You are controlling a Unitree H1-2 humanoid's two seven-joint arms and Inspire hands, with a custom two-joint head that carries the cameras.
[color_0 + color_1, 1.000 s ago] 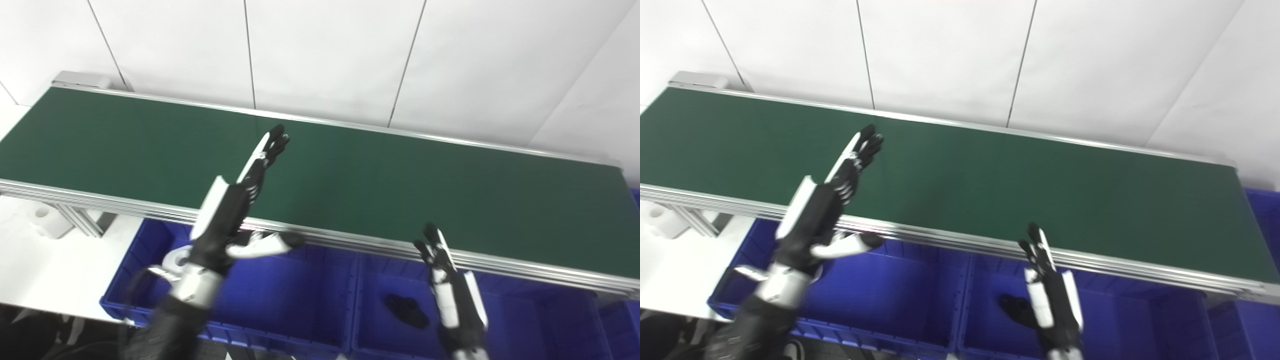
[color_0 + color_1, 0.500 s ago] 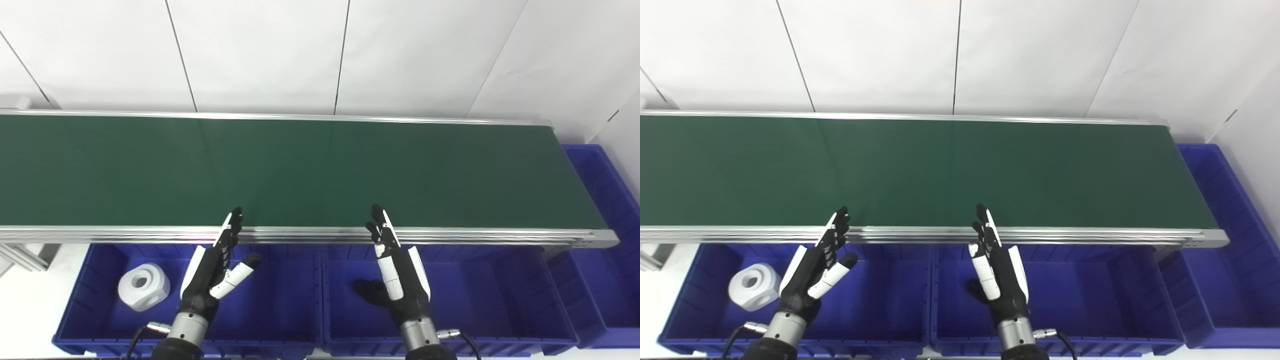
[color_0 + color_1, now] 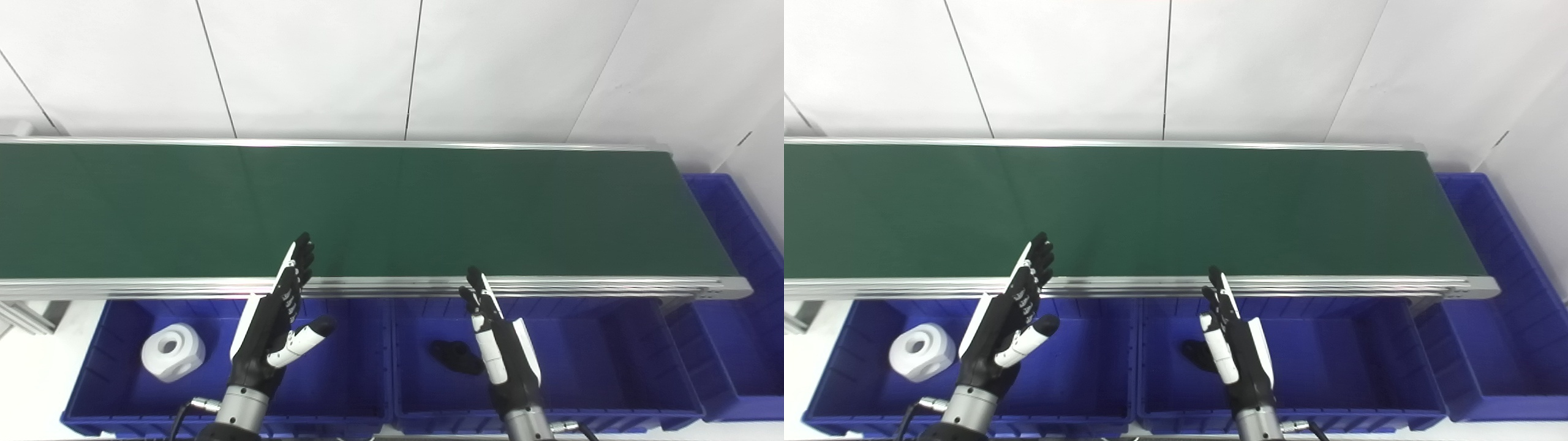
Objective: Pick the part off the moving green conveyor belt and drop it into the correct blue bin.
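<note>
The green conveyor belt (image 3: 392, 208) runs left to right and carries no part that I can see. My left hand (image 3: 272, 321) is open and empty, fingers stretched, above the left blue bin (image 3: 343, 404) with its fingertips over the belt's near rail. My right hand (image 3: 499, 346) is open and empty above the middle blue bin (image 3: 612, 367). A white block with a round hole (image 3: 173, 351) lies in the left bin. A black part (image 3: 456, 357) lies in the middle bin, just left of my right hand.
A third blue bin (image 3: 744, 343) stands past the belt's right end. The belt's silver rail (image 3: 551, 286) runs between the bins and the belt. A white panelled wall (image 3: 392, 61) rises behind the belt.
The camera swung from a tilted view to a level one. Since half a second ago my left hand rose a little toward the belt and my right hand drew back slightly. Both stay open.
</note>
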